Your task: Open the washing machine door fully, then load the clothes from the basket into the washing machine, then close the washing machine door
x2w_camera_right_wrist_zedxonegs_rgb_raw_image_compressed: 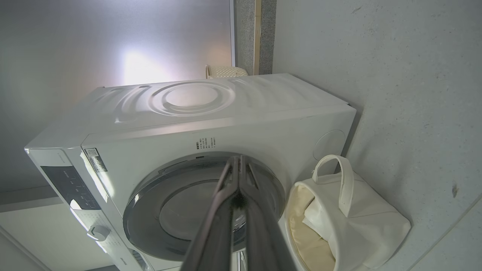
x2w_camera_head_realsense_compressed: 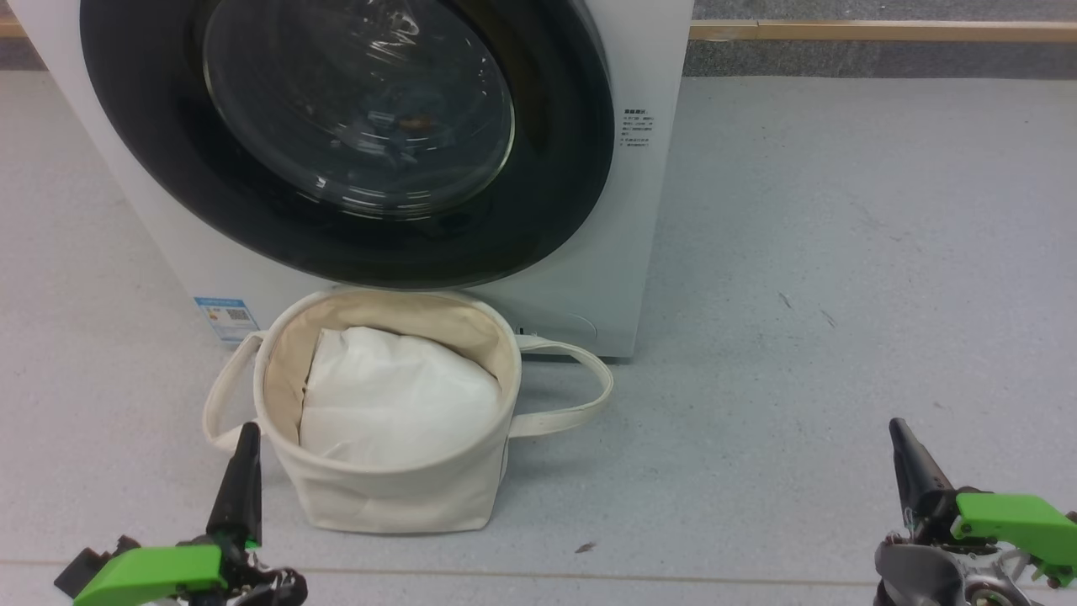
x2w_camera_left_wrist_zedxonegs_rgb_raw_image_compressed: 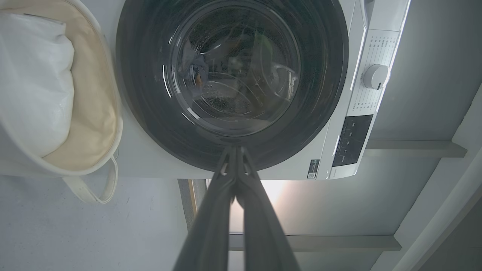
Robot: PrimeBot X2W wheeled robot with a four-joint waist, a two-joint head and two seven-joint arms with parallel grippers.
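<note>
One washing machine [x2w_camera_head_realsense_compressed: 652, 219] is seen standing on the floor [x2w_camera_head_realsense_compressed: 841, 252], its front turned toward the robot. Its one round door [x2w_camera_head_realsense_compressed: 559, 168] is shut flat against that front. One basket [x2w_camera_head_realsense_compressed: 395, 497] is set upright just before it, below the door, mouth upward, with its two loop handles [x2w_camera_head_realsense_compressed: 580, 400] stretched out to left and right. One white pad [x2w_camera_head_realsense_compressed: 395, 396] is seen inside. The left end effector [x2w_camera_head_realsense_compressed: 247, 433] and the right end effector [x2w_camera_head_realsense_compressed: 899, 431] are held low on either side, each pressed together, pinching nothing and pointed toward the machine.

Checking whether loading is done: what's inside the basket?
White padding lies in the basket, cream lining around it. Whatever is beneath the padding is covered.
</note>
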